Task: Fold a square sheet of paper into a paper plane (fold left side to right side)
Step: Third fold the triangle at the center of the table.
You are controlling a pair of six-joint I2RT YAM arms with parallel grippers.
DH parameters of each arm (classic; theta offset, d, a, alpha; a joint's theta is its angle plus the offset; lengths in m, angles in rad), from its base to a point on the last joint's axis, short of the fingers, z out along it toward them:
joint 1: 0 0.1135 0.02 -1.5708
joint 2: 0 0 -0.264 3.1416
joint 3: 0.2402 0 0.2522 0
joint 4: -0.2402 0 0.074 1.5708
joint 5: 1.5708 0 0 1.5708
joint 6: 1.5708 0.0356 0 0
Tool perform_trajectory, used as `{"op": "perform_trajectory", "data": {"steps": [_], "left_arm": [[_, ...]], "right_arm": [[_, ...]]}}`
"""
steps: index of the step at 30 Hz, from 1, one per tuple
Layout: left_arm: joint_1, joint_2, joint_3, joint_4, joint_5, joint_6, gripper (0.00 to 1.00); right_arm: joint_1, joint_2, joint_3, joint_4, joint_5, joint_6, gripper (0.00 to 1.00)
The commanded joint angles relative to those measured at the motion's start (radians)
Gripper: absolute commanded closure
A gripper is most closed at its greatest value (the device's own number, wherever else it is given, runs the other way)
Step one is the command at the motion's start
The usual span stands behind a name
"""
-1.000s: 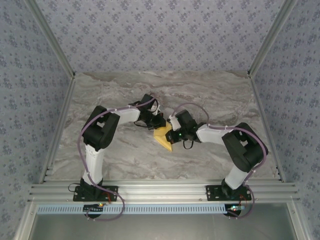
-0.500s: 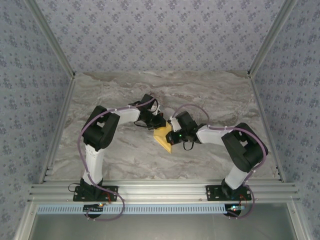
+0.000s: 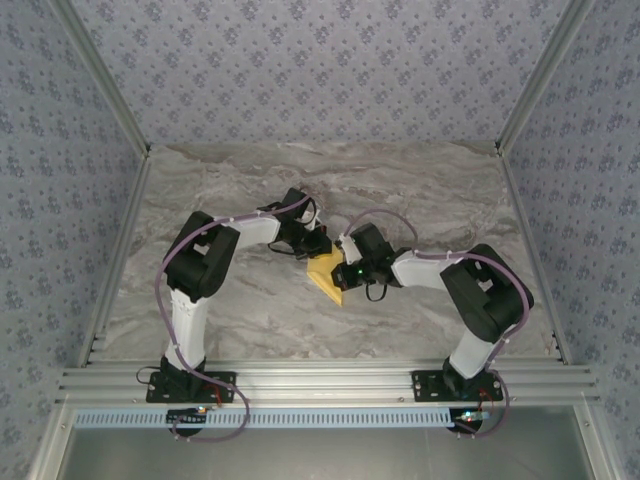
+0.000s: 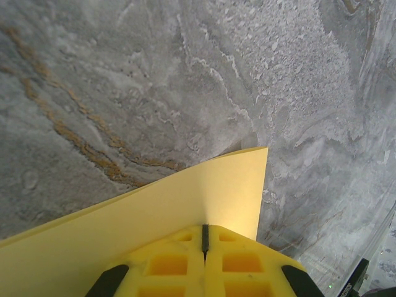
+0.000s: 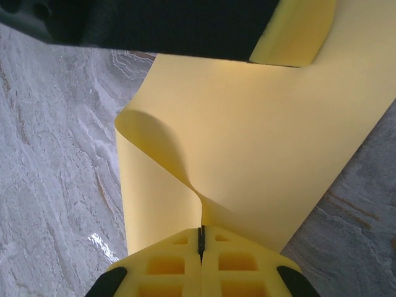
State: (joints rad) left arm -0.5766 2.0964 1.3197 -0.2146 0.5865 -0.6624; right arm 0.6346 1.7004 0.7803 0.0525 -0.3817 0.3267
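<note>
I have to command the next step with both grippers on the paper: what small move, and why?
Probably ease the right gripper across toward the left gripper, lowering it. Both are shut on the square sheet of paper, which bows up in a loose curl, not yet creased.

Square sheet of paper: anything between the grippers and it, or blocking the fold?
Nothing visible does. The right gripper is shut on the curled edge of the square sheet of paper; the left gripper, shut, has its tips on the sheet.

The grey marbled counter [image 3: 420, 190] bears yellow paper [image 3: 326, 273] near its middle, one edge curled upward.
</note>
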Motion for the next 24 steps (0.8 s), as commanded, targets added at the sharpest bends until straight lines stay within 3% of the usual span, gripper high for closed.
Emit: {"op": "perform_trajectory", "data": {"steps": [1, 14, 24], "left_arm": [[-0.009, 0.013, -0.013, -0.052, -0.036, 0.016, 0.96], [-0.011, 0.011, -0.009, -0.050, -0.030, 0.016, 0.96], [0.009, -0.040, 0.037, -0.099, -0.031, 0.042, 0.89]], "right_arm": [[0.002, 0.012, 0.005, -0.013, 0.020, 0.017, 1.00], [0.005, 0.050, 0.038, -0.073, 0.020, 0.007, 1.00], [0.009, 0.073, 0.059, -0.167, 0.038, 0.012, 1.00]]}}
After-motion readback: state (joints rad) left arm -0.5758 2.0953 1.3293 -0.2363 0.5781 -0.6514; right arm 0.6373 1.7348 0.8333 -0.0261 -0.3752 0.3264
